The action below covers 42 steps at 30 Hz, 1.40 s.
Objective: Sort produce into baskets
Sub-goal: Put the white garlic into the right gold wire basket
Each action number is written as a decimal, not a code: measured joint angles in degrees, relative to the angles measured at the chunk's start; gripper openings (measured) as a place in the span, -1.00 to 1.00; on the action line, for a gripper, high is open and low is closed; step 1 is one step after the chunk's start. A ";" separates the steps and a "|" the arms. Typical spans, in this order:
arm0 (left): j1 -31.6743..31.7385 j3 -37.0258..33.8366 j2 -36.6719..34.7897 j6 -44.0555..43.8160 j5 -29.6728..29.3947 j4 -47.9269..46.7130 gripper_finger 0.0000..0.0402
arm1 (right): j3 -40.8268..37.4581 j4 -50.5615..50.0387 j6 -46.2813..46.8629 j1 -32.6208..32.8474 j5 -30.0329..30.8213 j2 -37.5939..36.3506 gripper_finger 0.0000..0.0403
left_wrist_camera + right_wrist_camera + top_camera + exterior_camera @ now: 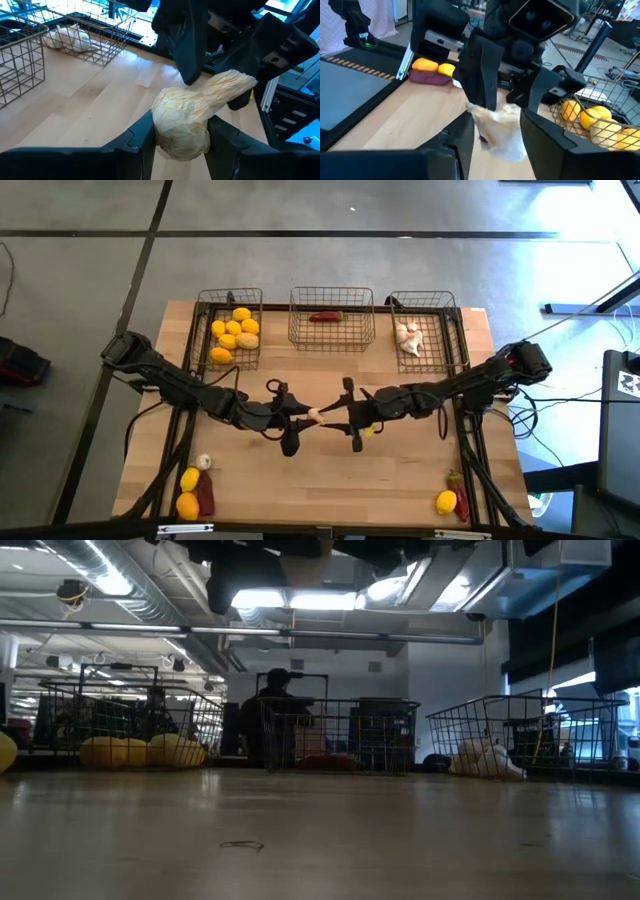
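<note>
A whitish garlic bulb point(315, 416) hangs above the middle of the table, between my two grippers, which meet tip to tip. My left gripper point(300, 418) comes from the table's left and is shut on the bulb's round body point(180, 125). My right gripper point(335, 415) comes from the right, and its fingers close on the bulb's papery stem end point(495, 122). Three wire baskets stand along the far edge: the left one point(230, 330) holds lemons, the middle one point(331, 317) a red chili, the right one point(420, 335) garlic. The low view shows my left gripper at its top edge. My left gripper pinches the bulb's round body point(165, 135) between its two fingers, coming nearly level from the table's left. The bulb is lifted clear of the table, its stem pointing away toward the other gripper. My right gripper has the papery stem end point(232, 80) between its two fingers point(187, 60), coming nearly level from the table's right. In its own wrist view the white skin point(512, 145) fills the gap between the fingers.
Loose produce lies at the near left corner: two lemons point(188, 480), a garlic bulb point(203, 463) and a sweet potato point(205, 498). At the near right lie a lemon point(446, 502) and a chili point(458, 490). A person point(275, 710) shows beyond the table.
</note>
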 joint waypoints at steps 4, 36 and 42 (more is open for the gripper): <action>0.00 0.00 0.00 0.00 0.02 -0.19 -0.37 | 0.00 -0.93 -0.01 -0.15 0.02 0.00 -0.51; 1.60 0.00 -0.07 -1.69 3.74 -5.15 0.14 | 0.02 -20.49 -1.53 -0.17 19.30 -13.14 -0.92; 1.60 0.00 -0.05 -1.40 3.74 -5.20 0.14 | 0.02 -32.58 1.71 -0.45 23.50 -22.07 -0.92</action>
